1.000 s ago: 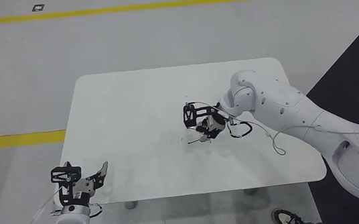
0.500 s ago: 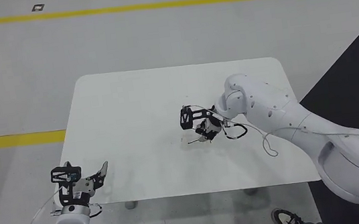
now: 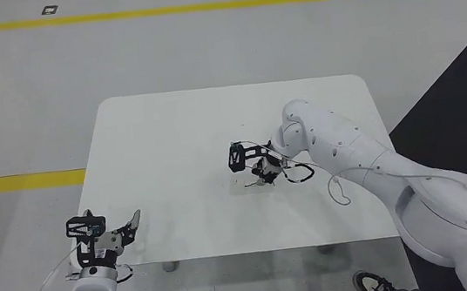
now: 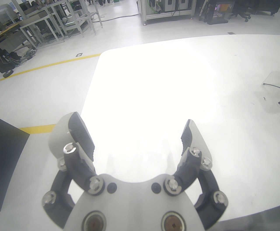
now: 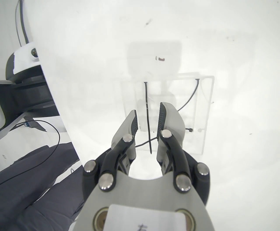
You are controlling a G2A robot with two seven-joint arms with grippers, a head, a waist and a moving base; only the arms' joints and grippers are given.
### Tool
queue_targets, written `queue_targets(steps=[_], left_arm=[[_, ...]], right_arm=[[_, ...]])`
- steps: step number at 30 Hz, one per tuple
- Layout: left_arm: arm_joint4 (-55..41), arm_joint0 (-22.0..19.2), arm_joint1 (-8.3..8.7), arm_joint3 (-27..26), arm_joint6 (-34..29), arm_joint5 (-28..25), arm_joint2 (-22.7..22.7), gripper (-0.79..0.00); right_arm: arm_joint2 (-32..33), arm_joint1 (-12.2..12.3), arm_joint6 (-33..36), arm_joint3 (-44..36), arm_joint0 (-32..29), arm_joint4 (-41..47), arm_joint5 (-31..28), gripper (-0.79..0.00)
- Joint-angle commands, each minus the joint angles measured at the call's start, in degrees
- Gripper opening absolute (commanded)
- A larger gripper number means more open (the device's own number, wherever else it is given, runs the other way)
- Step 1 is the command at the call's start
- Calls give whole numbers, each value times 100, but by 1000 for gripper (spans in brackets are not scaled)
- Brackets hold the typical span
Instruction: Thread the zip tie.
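A thin black zip tie [image 5: 146,94] is looped through a clear plastic fixture [image 5: 206,105] on the white table [image 3: 173,153]. One strand runs down the gap between my right gripper's [image 5: 148,108] fingers, touching neither pad; the other strand [image 5: 192,94] curves off to the side. This gripper is open, with a narrow gap. In the top view the right gripper [image 3: 257,176] is at the table's middle, over the fixture. My left gripper [image 4: 131,118] is wide open and holds nothing; it hangs at the table's near left corner [image 3: 128,227].
The clear fixture [image 4: 272,78] lies far across the table from the left gripper. A black cable [image 3: 300,174] loops by the right wrist. A yellow line [image 3: 19,182] marks the floor beside the table.
The right arm has shifted its gripper a little to the left over the fixture. The left arm has stayed still.
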Motion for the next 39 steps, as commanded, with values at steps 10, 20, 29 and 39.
queue_targets(steps=[10,20,29,39], left_arm=[[0,0,0,0,0,0,0,0],[0,0,0,0,0,0,0,0],[0,0,0,0,0,0,0,0],[0,0,0,0,0,0,0,0]], right_arm=[[0,-374,-199,481,-63,-277,-199,-603],[0,-624,-366,888,-5,-459,-366,-702],[0,-792,-531,1211,14,-574,-531,-785],[0,-665,-841,1263,29,-155,-841,-785]])
